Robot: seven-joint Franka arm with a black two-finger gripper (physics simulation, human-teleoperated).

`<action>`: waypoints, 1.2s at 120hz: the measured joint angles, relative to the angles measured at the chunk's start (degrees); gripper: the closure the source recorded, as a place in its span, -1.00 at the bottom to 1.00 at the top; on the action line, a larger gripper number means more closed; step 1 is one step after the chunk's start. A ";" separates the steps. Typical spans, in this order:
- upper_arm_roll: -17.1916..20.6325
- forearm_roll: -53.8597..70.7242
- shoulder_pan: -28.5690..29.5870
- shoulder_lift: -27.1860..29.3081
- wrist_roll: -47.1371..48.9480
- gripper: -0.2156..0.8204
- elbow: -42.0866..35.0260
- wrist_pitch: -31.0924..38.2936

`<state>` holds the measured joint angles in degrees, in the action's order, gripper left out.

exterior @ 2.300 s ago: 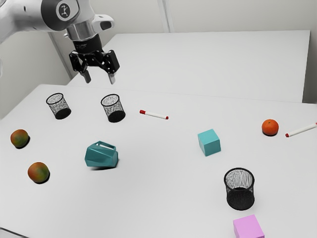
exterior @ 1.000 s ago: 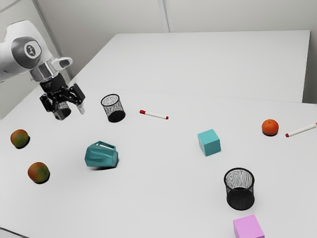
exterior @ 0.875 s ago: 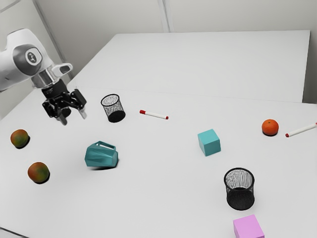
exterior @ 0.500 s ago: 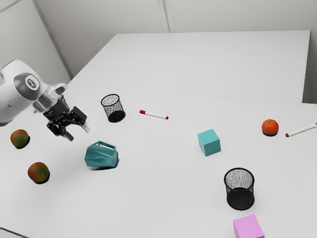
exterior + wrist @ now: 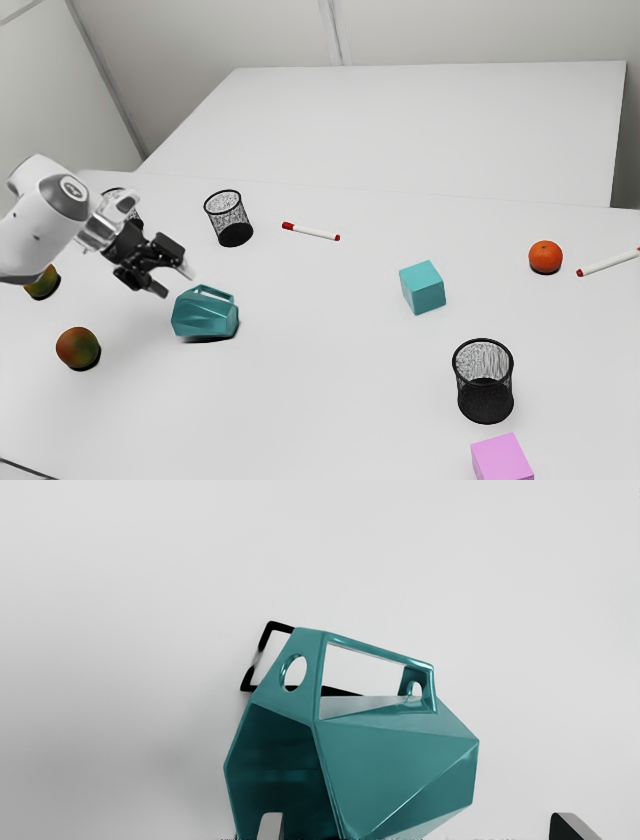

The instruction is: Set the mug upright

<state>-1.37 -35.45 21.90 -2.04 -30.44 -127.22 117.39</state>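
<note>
Two fingers (image 5: 271,826): set wide apart, with nothing held between them.
Gripper (image 5: 175,281): close to the mug (image 5: 205,315), a little above it and toward the exterior view's left; a slight gap shows between them.
Mug: on its side on the table (image 5: 330,400), not upright, lying ahead of the gripper and lower, toward the exterior view's right.
Handle (image 5: 380,651): uppermost, running lengthwise along the mug.
Mouth (image 5: 282,750): at the end by one finger, turned partly toward the hand; the base end lies toward the other finger.
Long axis: it runs roughly from one finger's side toward the other's, so closing now would, I judge, work along the mug more than across it. A pinch across the body probably wants the wrist turned first; a pinch on the rim could suit the present angle. Either way, the tilt that follows should bring the mouth up.
Mesh pot (image 5: 229,220): beyond the mug, near enough to mind if the hand swings wide.
Brown fruit (image 5: 78,348): beside the mug, apart from it.
Blue block (image 5: 422,288): well apart.
Orange (image 5: 546,257): farthest of these.
</note>
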 joint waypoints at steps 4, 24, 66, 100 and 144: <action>-0.02 -0.22 -0.02 -0.24 -0.34 -0.53 0.01 -0.43; 0.04 -0.77 0.08 -1.86 -1.80 -0.53 0.02 -1.80; 0.13 -6.39 0.08 -3.61 -5.33 -0.53 -0.71 -2.60; 0.12 -11.76 0.16 -4.44 -9.43 -0.51 -2.09 -2.67; 0.13 -14.08 0.17 -4.32 -13.46 0.38 -2.09 -2.91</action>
<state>-1.23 -49.53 22.07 -6.36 -43.90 -129.31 114.48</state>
